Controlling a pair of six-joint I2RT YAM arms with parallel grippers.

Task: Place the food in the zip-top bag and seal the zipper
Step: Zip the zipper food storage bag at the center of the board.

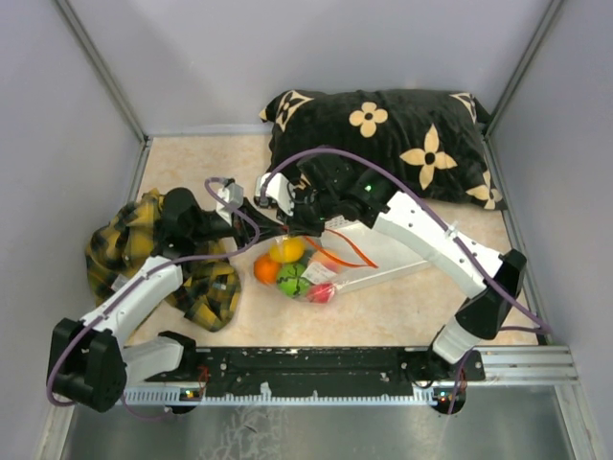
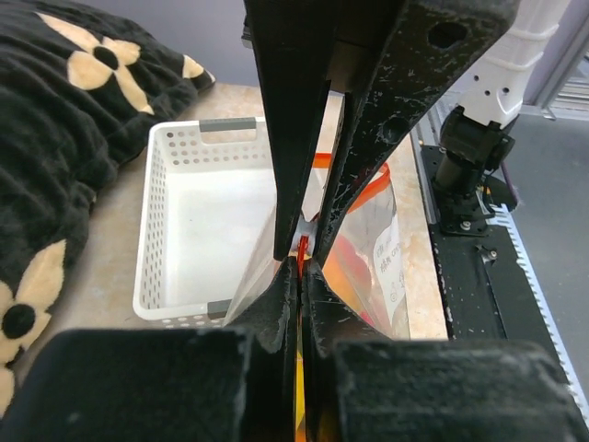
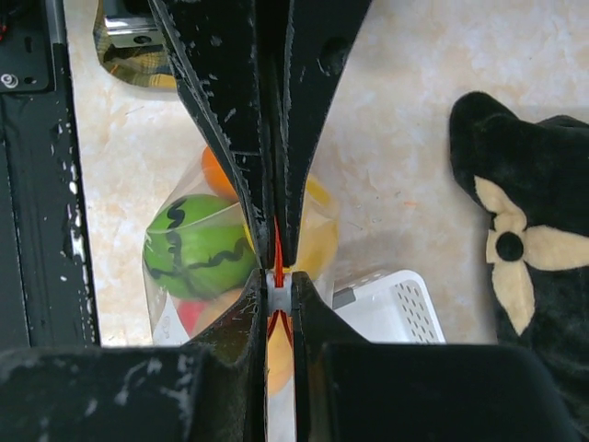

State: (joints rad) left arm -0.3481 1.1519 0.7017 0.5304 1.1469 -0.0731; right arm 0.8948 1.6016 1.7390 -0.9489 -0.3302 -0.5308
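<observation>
The clear zip-top bag (image 1: 305,273) lies mid-table holding the food: a yellow fruit (image 1: 286,249), an orange one (image 1: 266,269), a green striped one (image 1: 292,280) and a red one (image 1: 322,292); a peach-coloured one also shows. In the right wrist view the striped fruit (image 3: 198,244) shows through the plastic. My left gripper (image 2: 302,267) is shut on the red-orange zipper (image 2: 301,250) at the bag's end. My right gripper (image 3: 279,281) is shut on the zipper's white slider (image 3: 279,296), tip to tip with the left gripper (image 1: 259,213). The right gripper (image 1: 287,213) hangs above the bag's top.
A white lattice basket (image 2: 198,221) (image 1: 383,275) stands to the right of the bag, partly under my right arm. A black pillow with cream flowers (image 1: 383,134) lies at the back. A yellow-black plaid cloth (image 1: 144,254) lies at the left. A black rail (image 1: 316,369) runs along the front.
</observation>
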